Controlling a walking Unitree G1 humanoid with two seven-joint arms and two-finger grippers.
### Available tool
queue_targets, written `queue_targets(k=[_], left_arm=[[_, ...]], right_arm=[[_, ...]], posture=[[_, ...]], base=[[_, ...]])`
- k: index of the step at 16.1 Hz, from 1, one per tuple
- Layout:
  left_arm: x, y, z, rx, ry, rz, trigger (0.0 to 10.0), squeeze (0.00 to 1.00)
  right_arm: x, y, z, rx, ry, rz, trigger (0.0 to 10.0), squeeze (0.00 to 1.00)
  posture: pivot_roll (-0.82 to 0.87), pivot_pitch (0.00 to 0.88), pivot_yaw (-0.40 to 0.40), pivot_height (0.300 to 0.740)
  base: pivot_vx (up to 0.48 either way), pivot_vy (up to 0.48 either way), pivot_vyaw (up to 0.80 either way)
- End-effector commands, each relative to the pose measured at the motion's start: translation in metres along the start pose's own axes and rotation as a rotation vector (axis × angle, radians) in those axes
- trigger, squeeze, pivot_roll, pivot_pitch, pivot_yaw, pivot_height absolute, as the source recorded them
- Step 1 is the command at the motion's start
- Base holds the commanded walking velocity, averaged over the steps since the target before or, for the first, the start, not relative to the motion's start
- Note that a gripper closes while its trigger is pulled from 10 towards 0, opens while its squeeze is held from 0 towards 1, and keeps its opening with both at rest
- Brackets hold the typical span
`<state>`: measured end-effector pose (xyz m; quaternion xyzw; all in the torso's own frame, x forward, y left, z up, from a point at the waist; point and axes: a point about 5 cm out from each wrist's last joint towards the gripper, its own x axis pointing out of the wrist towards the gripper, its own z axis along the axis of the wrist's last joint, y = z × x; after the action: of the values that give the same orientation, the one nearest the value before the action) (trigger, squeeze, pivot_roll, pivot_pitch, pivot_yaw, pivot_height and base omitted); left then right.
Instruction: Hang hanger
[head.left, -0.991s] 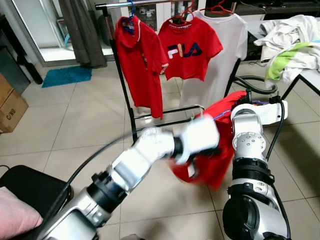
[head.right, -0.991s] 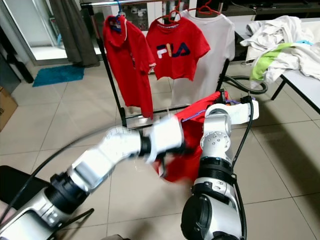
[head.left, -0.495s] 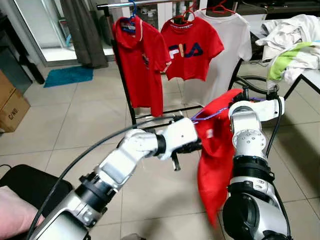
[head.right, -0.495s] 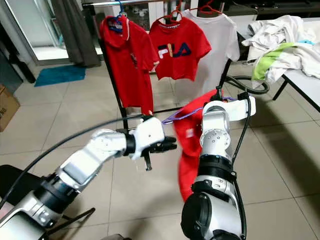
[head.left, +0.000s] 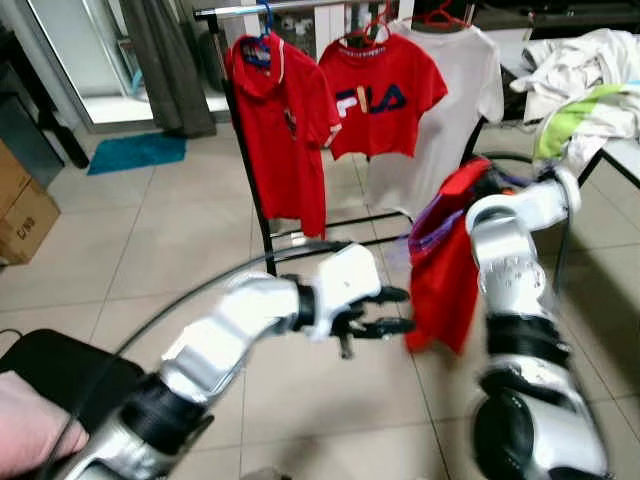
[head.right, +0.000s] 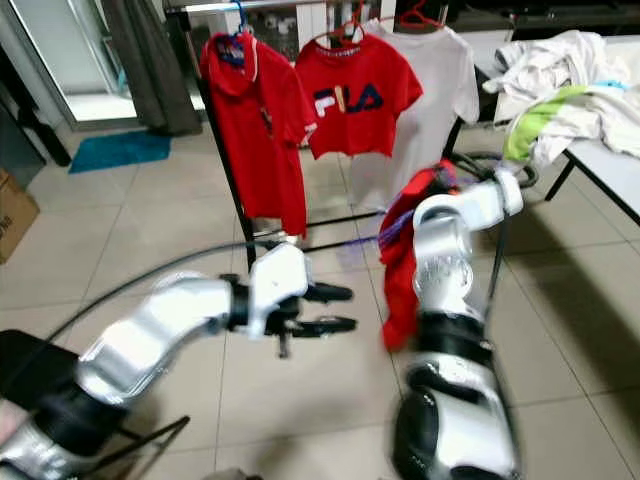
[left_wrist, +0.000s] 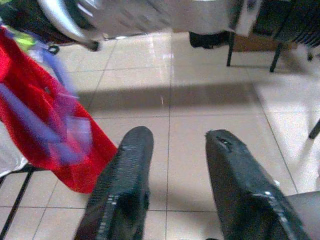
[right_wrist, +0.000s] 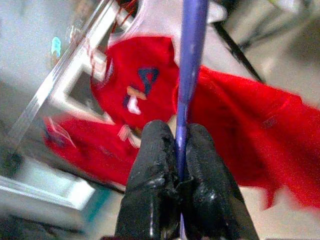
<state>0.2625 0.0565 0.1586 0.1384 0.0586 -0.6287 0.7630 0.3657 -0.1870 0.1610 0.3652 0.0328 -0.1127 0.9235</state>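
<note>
**Hanger in the right gripper, rack straight ahead**

Going left to right: the left gripper (head.left: 385, 310) is stuck out in front of the robot over the tile floor (head.left: 150, 250), fingers spread apart with nothing between them. Just to its right hangs the red shirt (head.left: 445, 270) on a purple hanger (right_wrist: 190, 65), and the right gripper (right_wrist: 181, 150) is pinched tight on the hanger's thin purple bar, which runs lengthwise straight out past the fingertips.

The bit that matters: the clothes rack (head.left: 245, 150) sits ahead of the robot and a little left of the held shirt, its top rail (head.left: 280, 8) running side to side, higher than the hanger is now. A red polo (head.left: 280, 110), a red logo tee (head.left: 380, 95) and a white tee (head.left: 445, 100) already hang on it. The right arm is the one carrying the load and the nearer one to the white-tee end, so my guess is it needs to go up and forward to get the hook over the rail. The hook itself is too blurry to make out
</note>
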Motion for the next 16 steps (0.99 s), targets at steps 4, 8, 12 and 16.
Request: queue_targets(k=[4,8,12,16], left_arm=[[-0.046,0.016,0.002,-0.083,-0.052,0.125,10.0,1.0],[-0.096,0.036,0.02,-0.083,-0.134,0.251,10.0,1.0],[-0.149,0.083,0.067,-0.014,-0.249,0.416,10.0,1.0],[-0.172,0.106,0.092,0.1,-0.181,0.398,10.0,1.0]], right_arm=[[-0.012,0.009,0.011,-0.228,-0.078,0.235,10.0,0.0],[-0.019,0.021,0.022,-0.438,-0.135,0.456,10.0,0.0],[-0.032,0.035,0.043,-0.588,-0.146,0.763,10.0,0.0],[-0.043,0.036,0.057,-0.692,-0.069,0.978,10.0,0.0]], posture=[[0.02,0.0,0.038,0.74],[0.03,0.0,0.019,0.74],[0.04,0.0,0.007,0.74],[0.03,0.0,0.023,0.74]], base=[[0.0,0.0,0.0],[0.0,0.0,0.0],[0.0,0.0,0.0],[0.0,0.0,0.0]])
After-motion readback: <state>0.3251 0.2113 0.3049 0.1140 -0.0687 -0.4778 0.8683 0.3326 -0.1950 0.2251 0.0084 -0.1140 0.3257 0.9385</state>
